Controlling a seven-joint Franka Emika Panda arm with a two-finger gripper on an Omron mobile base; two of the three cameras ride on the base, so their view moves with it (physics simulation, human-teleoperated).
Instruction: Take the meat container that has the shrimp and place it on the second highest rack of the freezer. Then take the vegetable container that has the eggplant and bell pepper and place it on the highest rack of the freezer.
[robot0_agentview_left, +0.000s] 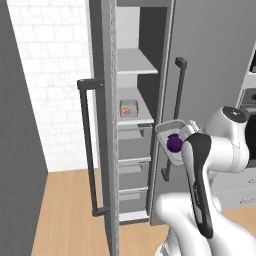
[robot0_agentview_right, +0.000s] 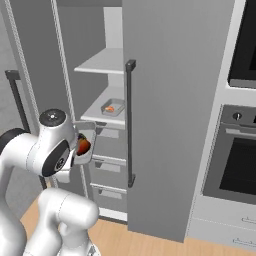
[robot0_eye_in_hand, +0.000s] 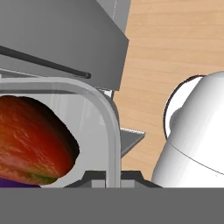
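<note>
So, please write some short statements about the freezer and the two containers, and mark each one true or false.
1. The small clear container with the orange-pink shrimp sits on the lower plain grey shelf of the tall grey freezer. True.
2. The highest rack holds a container. False: it is bare.
3. The clear vegetable container with the dark purple eggplant hangs tilted beside the freezer. True.
4. The gripper is open. False: it is shut on the container's rim.

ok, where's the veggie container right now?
The vegetable container is held tilted in the hand, in front of the open freezer at drawer height, below the lower shelf holding the shrimp container.
</note>
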